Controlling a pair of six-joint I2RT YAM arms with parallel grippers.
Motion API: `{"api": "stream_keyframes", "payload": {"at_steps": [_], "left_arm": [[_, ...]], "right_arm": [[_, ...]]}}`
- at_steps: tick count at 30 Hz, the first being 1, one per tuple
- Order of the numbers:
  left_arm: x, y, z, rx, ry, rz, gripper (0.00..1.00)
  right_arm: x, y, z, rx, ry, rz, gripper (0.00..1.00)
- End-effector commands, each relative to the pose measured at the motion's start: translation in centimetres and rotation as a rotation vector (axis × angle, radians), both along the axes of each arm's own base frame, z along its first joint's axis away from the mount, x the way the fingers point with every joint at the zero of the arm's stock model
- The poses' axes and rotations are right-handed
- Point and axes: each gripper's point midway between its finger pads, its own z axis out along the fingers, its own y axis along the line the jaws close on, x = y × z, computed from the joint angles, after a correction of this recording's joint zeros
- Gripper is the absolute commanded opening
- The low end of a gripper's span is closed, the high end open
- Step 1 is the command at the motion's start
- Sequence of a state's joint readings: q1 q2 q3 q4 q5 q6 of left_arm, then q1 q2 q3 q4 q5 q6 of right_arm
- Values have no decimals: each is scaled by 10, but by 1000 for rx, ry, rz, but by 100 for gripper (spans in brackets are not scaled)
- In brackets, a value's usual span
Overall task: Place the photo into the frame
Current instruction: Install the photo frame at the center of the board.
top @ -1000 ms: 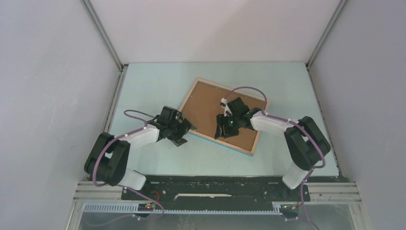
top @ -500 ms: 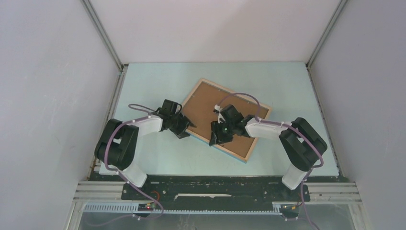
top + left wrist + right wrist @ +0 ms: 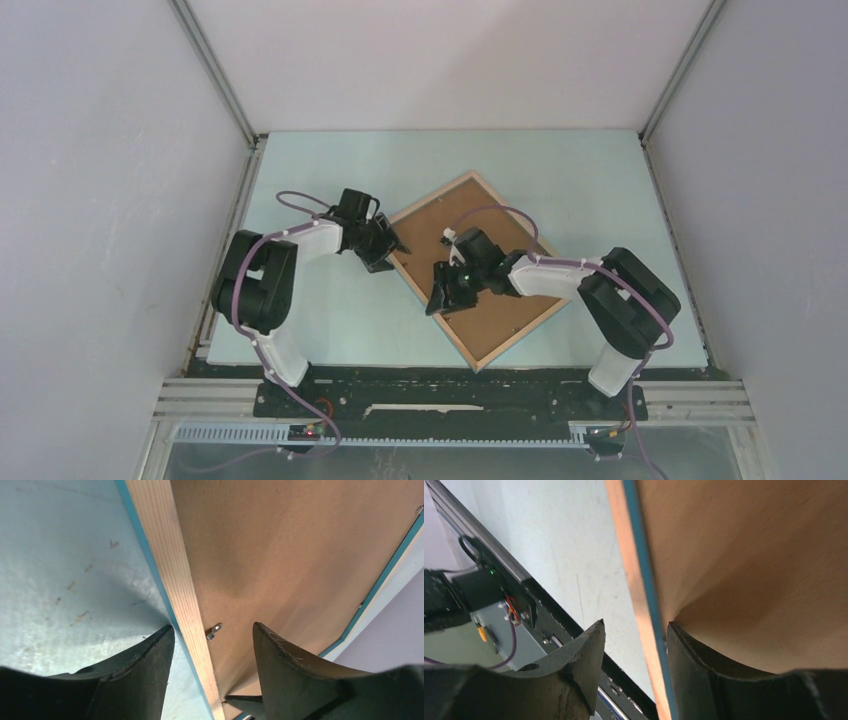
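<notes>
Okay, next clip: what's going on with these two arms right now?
Both arms are working the frame, which lies back-up on the table with its brown backing board in place. The left hand straddles the frame's left rail, and the right hand straddles the near-left rail, one finger on the board and one outside. The photo isn't visible in any view.

Even, soft overhead light; faint shadows; blurred wrist-view foregrounds.
</notes>
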State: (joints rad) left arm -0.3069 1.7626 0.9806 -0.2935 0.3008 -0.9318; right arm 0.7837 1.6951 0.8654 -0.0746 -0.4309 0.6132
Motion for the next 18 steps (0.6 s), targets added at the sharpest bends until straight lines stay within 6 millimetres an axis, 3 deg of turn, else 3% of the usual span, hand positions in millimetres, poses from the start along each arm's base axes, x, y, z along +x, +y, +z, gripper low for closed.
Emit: {"api": "stream_keyframes", "payload": {"at_steps": [1, 6, 10, 14, 18], "left_arm": [[26, 25, -2, 98, -90, 2, 68], [32, 39, -8, 128, -103, 2, 61], [35, 50, -11, 180, -116, 8, 58], [37, 52, -16, 196, -116, -1, 49], [39, 51, -21, 202, -103, -15, 39]], "right_arm": [[45, 1, 21, 45, -23, -44, 57], [90, 8, 35, -11, -119, -59, 56], [118, 15, 28, -112, -189, -68, 51], [129, 26, 24, -141, -205, -57, 43], [124, 26, 22, -192, -210, -22, 42]]}}
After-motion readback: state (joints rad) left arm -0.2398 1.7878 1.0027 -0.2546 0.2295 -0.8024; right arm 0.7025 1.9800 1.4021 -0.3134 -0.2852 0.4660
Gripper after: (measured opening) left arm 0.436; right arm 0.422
